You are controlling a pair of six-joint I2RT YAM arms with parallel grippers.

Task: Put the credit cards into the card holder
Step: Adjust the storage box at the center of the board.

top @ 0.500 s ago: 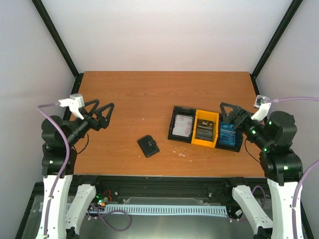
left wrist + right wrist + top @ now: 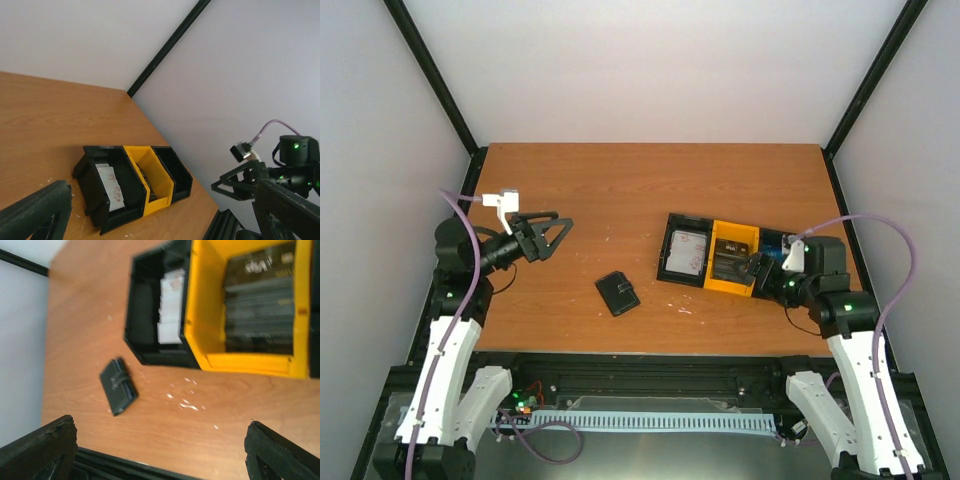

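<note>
at the left of the top view the left fingers (image 2: 558,222) hang above the counter (image 2: 620,180), spread wide with nothing between them, and the left wrist view shows the same, one at each lower corner with only wood and the far tray between. lower centre of the top view lies the card holder (image 2: 618,293), a small black folded case, closed, with its clasp tab across the front, flat on the wood and well apart from both arms. right of centre sits the tray (image 2: 711,222), three bins side by side: a grey-white card (image 2: 687,250) in the left black bin, a stack of dark credit cards (image 2: 257,300) in the yellow middle bin, and the right bin mostly hidden under the arm. the right fingers (image 2: 757,265) hover over that right end of the tray, also spread wide and holding nothing; in the right wrist view they sit at the two lower corners. the cards look light, stiff and slick, and lying flat in a bin they offer little to pinch, so a short edge, tipped up against the bin wall, seems the best place to take hold. the holder looks light and soft at the fold and would likely slide when pushed, so one arm probably has to pin it and open the clasp first.
</note>
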